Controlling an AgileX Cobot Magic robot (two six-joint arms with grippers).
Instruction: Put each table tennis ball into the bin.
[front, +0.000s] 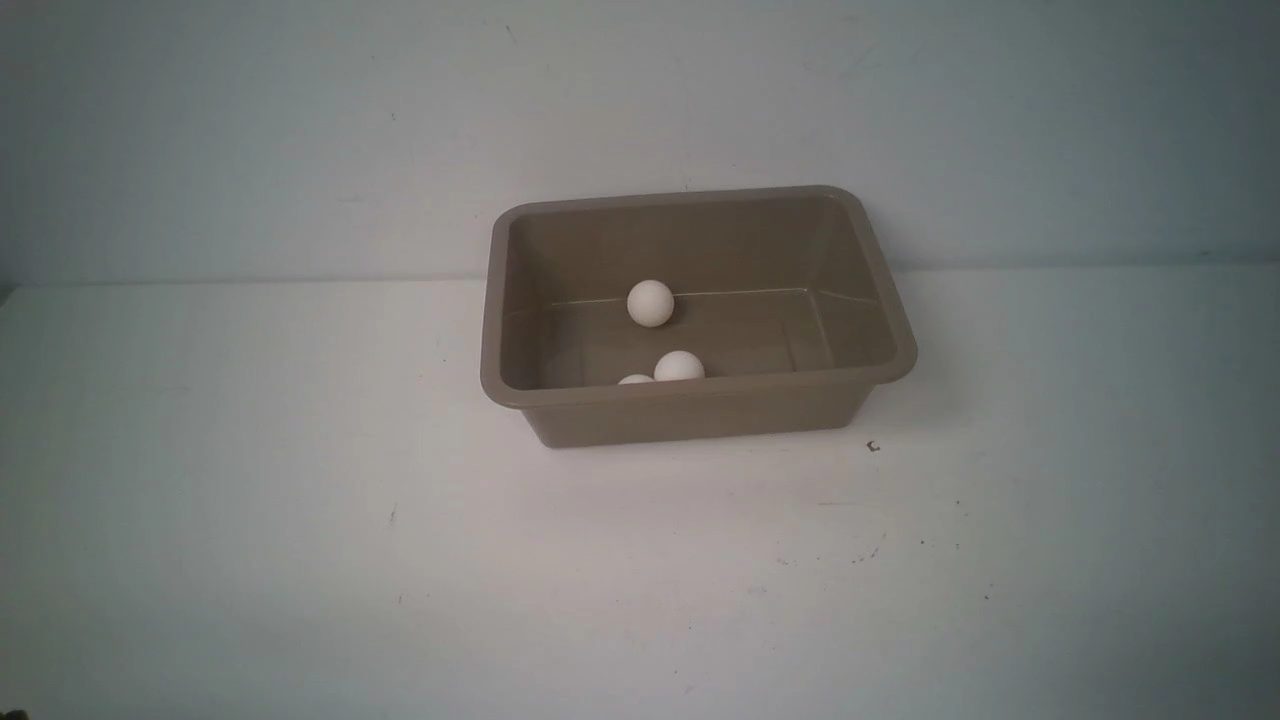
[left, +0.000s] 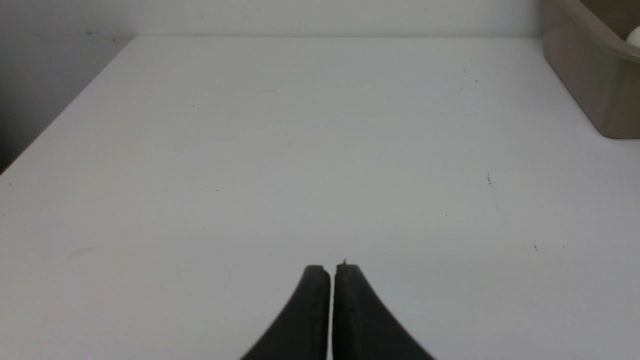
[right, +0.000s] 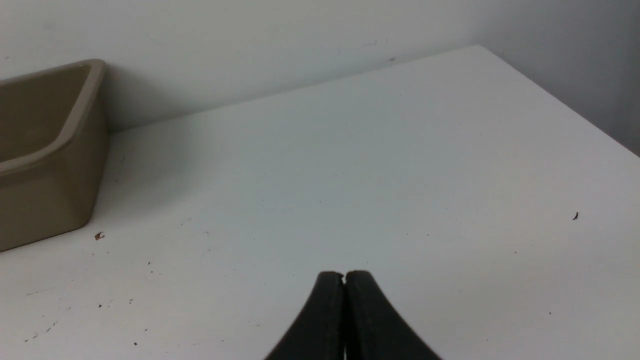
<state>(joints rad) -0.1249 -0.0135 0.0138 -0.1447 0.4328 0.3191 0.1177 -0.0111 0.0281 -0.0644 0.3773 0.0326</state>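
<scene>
Looking forward from between our arms, we see the bin (front: 697, 405), a taupe-brown plastic tub with rounded corners, a flared rim and sloping walls, standing on the table (front: 300, 520) towards the back, close to the wall (front: 300, 130). Inside it lie the balls, small, smooth and white. We count three: one ball (front: 650, 302) at the foot of the far wall of the bin, a second ball (front: 679, 366) nearer us, and a third ball (front: 635, 379) just beside the second, mostly hidden behind the near rim. There is one bin. No print can be made out on the balls at this size.

Our left gripper (left: 332, 268) has its dark fingers pressed together, holding nothing, above bare table well apart from the bin. Our right gripper (right: 344, 274) is likewise closed and empty, on the bin's other side.

The table is flat and white, with small dark specks and faint scuffs, and a tiny dark crumb (front: 873, 447) lies near the bin's right front corner. The wall is plain pale grey.
</scene>
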